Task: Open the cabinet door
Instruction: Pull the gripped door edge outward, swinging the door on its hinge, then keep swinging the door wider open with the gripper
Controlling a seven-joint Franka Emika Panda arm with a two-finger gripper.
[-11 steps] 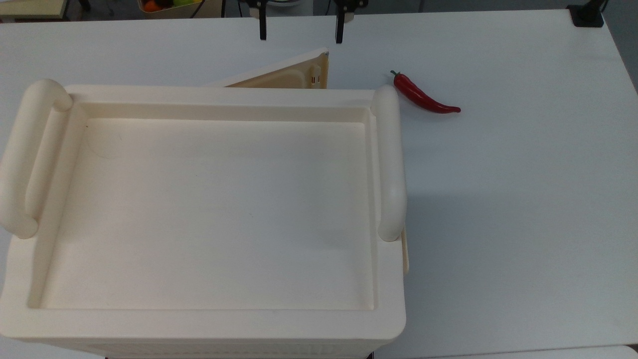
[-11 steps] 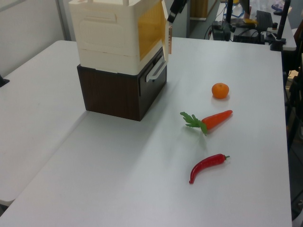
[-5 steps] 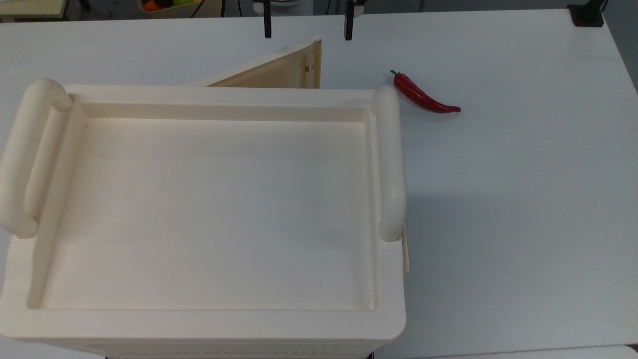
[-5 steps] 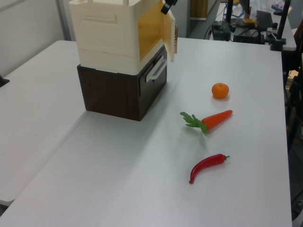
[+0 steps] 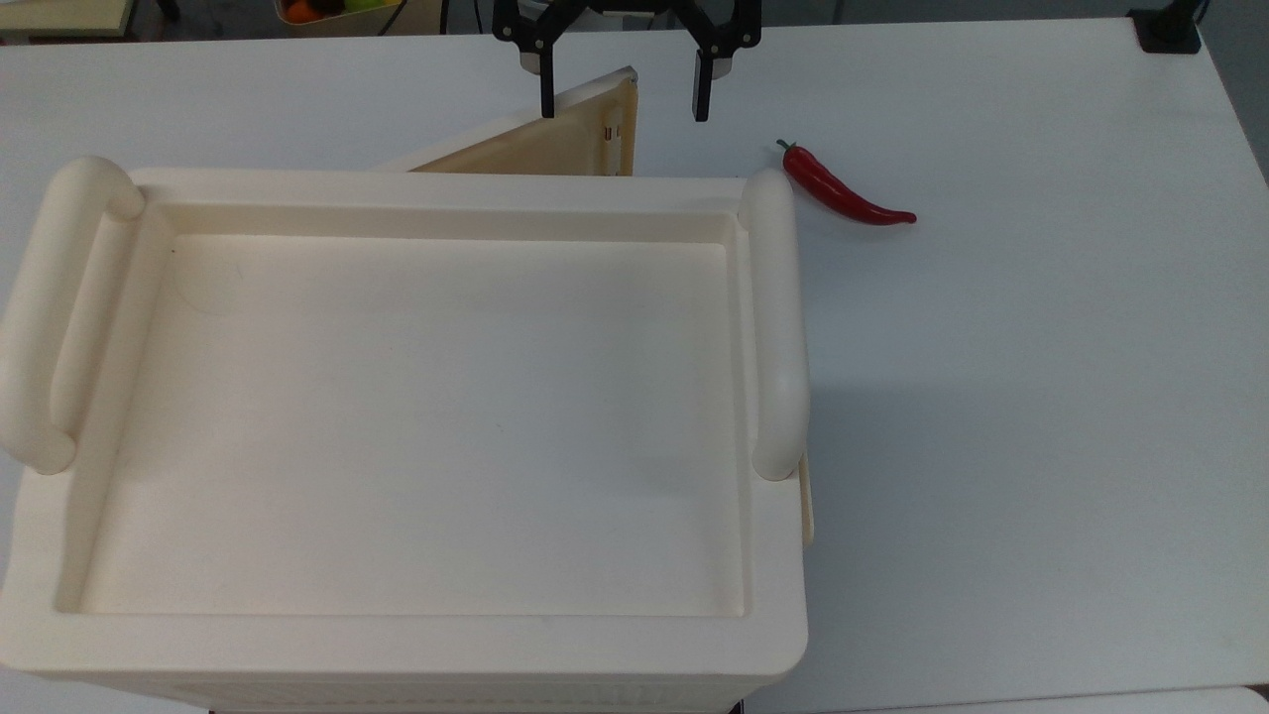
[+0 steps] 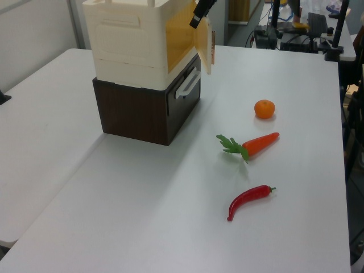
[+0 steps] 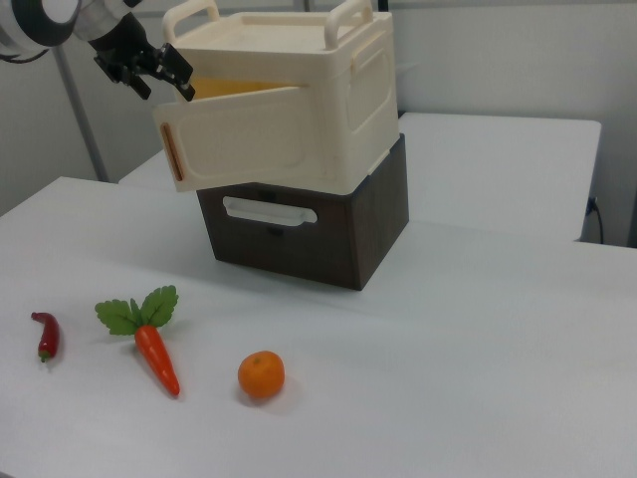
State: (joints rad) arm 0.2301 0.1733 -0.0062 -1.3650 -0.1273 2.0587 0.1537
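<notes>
- Cabinet (image 5: 416, 416) sits on the desk (image 5: 1041, 397), stacked on a dark brown drawer unit (image 7: 318, 224) with a pale pull handle (image 7: 269, 211). Cream box, recessed tray top, two thick tube handles (image 5: 775, 327).
- Cabinet door (image 5: 555, 144) is swung partly out from the cabinet front, hinged on the top view's left, free edge pointing away from the body. Tan inner face and small latch notches show near the free edge in the top view.
- In the right view the door (image 7: 254, 139) hangs ajar at an angle, with an orange strip down its free edge; amber interior visible behind it.
- My end effector (image 5: 623, 99) is released: fingers spread wide, gripping nothing. In the top view one fingertip overlaps the door's top edge and the other sits past the free edge; I can't tell if there is contact.
- In the left view my end effector (image 6: 199, 14) is at the top corner of the open door (image 6: 206, 48).
- Red chilli (image 5: 843, 188) lies on the desk beside the cabinet's handle on the top view's right, apart from it.
- Also on the desk: carrot (image 6: 253, 143) with green leaves, and orange (image 6: 264, 108), both well apart from the cabinet.
- No readable labels, brands or writing on anything.
</notes>
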